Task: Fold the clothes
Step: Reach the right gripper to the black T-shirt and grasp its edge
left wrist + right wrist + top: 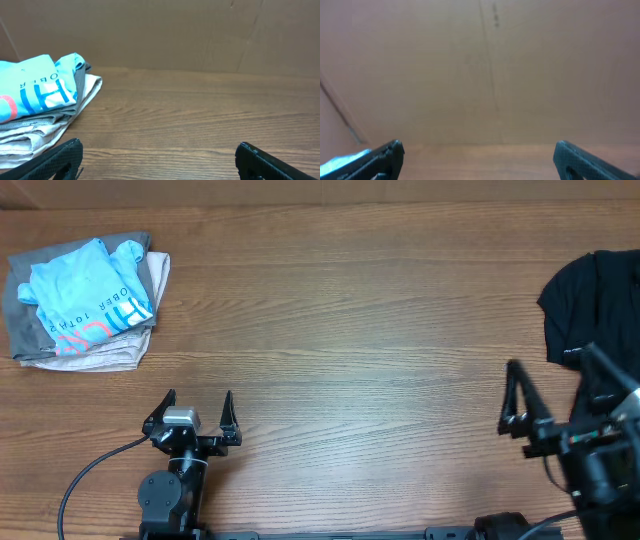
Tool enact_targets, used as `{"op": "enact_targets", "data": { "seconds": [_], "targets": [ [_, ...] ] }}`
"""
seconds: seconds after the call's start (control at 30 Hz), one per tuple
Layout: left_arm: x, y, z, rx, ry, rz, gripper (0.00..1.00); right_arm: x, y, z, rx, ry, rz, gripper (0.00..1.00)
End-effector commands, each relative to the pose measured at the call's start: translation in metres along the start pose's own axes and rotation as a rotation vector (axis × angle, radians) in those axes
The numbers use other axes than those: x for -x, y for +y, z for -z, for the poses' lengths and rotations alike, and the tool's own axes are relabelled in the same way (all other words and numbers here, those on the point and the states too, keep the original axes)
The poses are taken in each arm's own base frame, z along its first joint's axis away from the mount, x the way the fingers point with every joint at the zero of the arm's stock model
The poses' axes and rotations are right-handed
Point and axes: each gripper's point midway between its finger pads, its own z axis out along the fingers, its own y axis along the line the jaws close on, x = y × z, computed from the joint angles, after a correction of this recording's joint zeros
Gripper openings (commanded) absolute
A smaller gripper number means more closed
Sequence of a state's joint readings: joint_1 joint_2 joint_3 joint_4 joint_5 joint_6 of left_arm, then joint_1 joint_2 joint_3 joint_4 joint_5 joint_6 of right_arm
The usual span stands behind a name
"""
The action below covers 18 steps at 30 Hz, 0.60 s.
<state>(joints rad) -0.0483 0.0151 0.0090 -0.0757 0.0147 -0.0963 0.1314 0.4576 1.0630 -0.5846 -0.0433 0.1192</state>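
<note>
Right pincer (550,360) gapes by crumpled black T-shirt (600,290), long axis unclear.

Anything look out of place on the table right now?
Nothing spilled or damaged. The black T-shirt lies bunched at the right edge of the overhead view, unfolded. The folded stack at far left sits slightly askew, its layers unevenly aligned.

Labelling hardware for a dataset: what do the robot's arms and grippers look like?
Both arms are black. The left gripper has two thin, pointed black fingers, a silver block between them and a black cable trailing from its arm. The right gripper looks alike.
</note>
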Motion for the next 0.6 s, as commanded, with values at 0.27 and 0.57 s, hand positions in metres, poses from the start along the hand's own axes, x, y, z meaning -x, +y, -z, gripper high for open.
{"op": "enact_targets", "data": {
  "seconds": [0.27,0.57],
  "targets": [
    [0.0,-0.002,0.0,-0.009,-0.006,-0.023,1.0,0.007,-0.049,-0.041,-0.338,0.347,0.037,1.0],
    [0.0,-0.002,0.0,-0.009,-0.006,-0.023,1.0,-0.051,-0.099,-0.095,-0.453,0.659,0.042,1.0]
  ]
}}
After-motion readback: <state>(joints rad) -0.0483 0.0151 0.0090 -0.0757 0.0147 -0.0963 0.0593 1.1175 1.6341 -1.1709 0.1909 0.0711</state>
